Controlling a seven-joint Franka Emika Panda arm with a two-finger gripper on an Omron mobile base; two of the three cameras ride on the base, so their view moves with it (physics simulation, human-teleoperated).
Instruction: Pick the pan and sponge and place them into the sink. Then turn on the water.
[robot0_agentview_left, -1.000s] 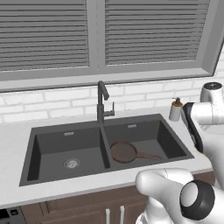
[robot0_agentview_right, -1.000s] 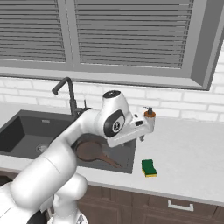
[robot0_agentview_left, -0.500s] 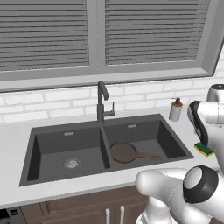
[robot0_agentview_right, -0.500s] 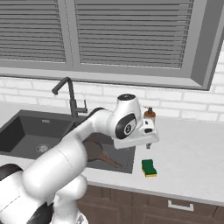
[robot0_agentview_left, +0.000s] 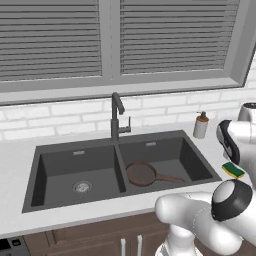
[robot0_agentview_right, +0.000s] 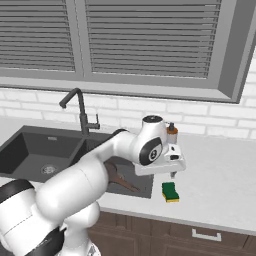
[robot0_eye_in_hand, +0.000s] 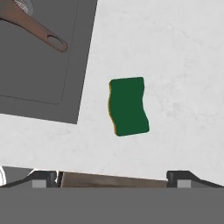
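The sponge (robot0_eye_in_hand: 127, 106) lies on the tabletop (robot0_eye_in_hand: 183, 65) just right of the sink (robot0_agentview_left: 75, 165); the pan (robot0_agentview_left: 142, 174) already rests in the right basin. My arm has swung over, so the released, empty pincer (robot0_agentview_right: 173, 175) now hangs above the sponge. The hand view shows the wide finger gap

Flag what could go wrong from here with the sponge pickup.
1. In the hand view the sponge sits only slightly right of centre between the tool's fingertips, so one fingertip may touch it before the other as they close.
2. It lies near the counter's front edge; a nudge could push it off.
3. The pan already fills part of the right basin of the sink, so a dropped sponge may land on its handle.
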